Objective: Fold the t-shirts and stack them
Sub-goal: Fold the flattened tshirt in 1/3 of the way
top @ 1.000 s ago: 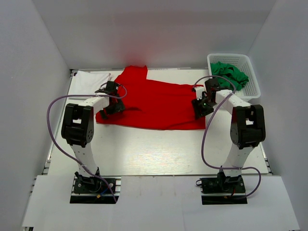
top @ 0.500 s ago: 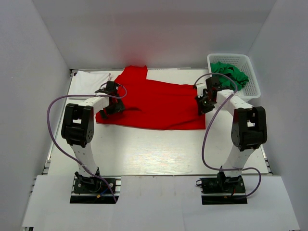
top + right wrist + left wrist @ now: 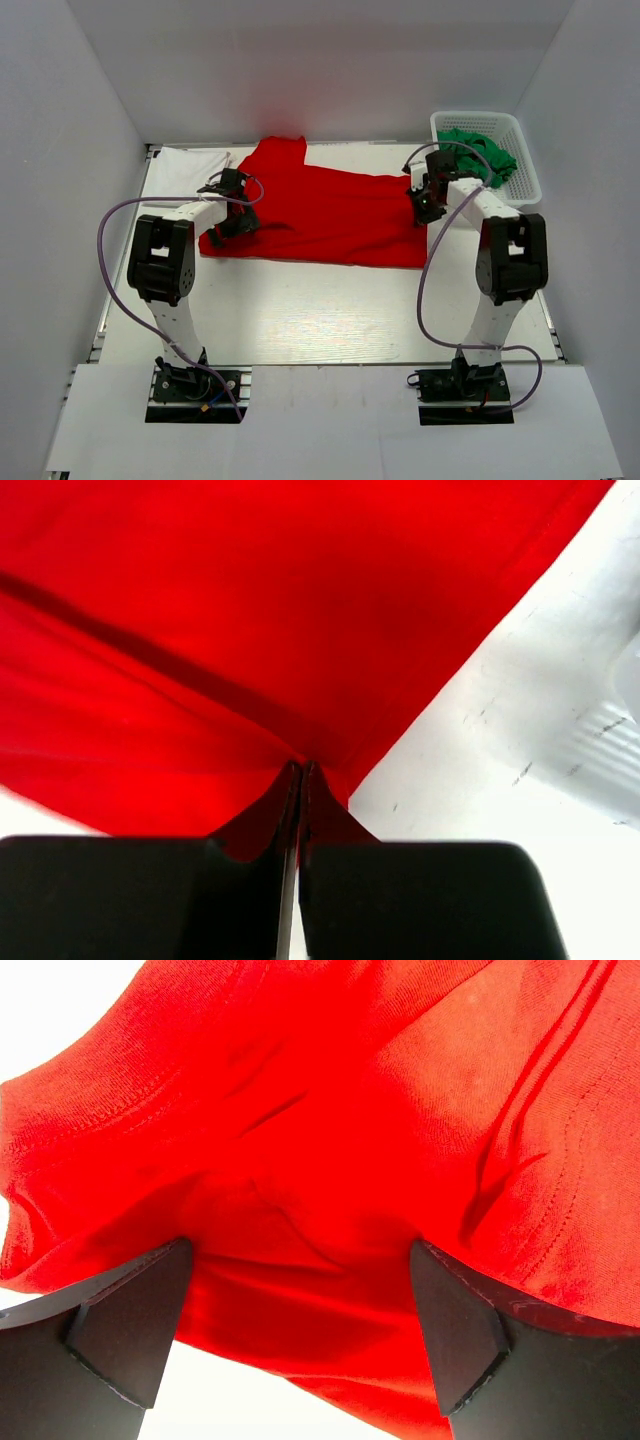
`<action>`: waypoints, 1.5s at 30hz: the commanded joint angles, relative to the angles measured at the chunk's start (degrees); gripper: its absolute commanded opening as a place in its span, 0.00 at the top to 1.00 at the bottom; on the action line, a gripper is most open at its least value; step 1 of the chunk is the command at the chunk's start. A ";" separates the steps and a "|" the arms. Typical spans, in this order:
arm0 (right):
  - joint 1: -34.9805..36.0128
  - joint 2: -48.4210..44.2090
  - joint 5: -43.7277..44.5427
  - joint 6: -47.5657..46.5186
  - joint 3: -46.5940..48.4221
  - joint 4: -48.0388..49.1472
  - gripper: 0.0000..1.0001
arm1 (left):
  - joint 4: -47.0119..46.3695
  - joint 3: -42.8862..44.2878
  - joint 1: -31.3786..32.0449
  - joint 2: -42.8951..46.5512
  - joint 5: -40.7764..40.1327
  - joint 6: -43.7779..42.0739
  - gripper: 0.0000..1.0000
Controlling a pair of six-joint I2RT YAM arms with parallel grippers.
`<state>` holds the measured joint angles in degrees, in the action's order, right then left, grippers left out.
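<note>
A bright red t-shirt (image 3: pixel 320 215) lies spread flat across the middle of the table. My left gripper (image 3: pixel 236 222) hangs open over its left edge. In the left wrist view the fingers (image 3: pixel 130 1330) stand wide apart with rumpled red cloth (image 3: pixel 330 1140) between and beyond them. My right gripper (image 3: pixel 425 203) is shut on the shirt's right edge. In the right wrist view the red cloth (image 3: pixel 250 610) is pinched into a peak at the closed tips (image 3: pixel 301 770). A white t-shirt (image 3: pixel 190 162) lies at the back left. Green t-shirts (image 3: pixel 478 152) fill the basket.
The white lattice basket (image 3: pixel 527 185) stands at the back right corner, close behind my right arm. White walls close in the table on three sides. Bare white table (image 3: pixel 320 310) lies in front of the red shirt.
My right gripper has shut on the red shirt's right edge and moved toward the back of the table with it. The left arm has not moved.
</note>
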<state>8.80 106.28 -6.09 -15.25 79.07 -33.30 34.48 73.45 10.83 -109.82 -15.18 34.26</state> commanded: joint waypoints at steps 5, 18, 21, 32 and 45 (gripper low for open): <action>-0.19 7.36 5.82 5.57 6.80 -2.47 0.57 | 0.24 -0.41 -0.37 0.13 -0.64 0.10 0.00; -0.27 -13.63 5.64 24.10 -5.05 -0.53 0.10 | 0.24 -2.26 -0.37 3.64 0.50 2.30 0.00; -0.62 -16.17 12.83 33.07 -9.71 -5.11 0.10 | 0.24 -2.79 -0.37 4.78 0.50 2.92 0.00; -1.50 -13.91 1.95 41.35 -20.88 1.74 0.20 | -1.43 -5.16 0.16 6.89 1.64 4.06 0.00; -1.50 -10.39 11.80 45.04 -22.02 3.15 0.76 | -1.43 -7.71 0.16 8.65 1.64 5.11 0.00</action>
<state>7.51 95.50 3.14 27.79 58.19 -30.70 32.49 66.81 10.83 -104.53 -14.13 38.46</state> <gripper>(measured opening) 0.297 0.997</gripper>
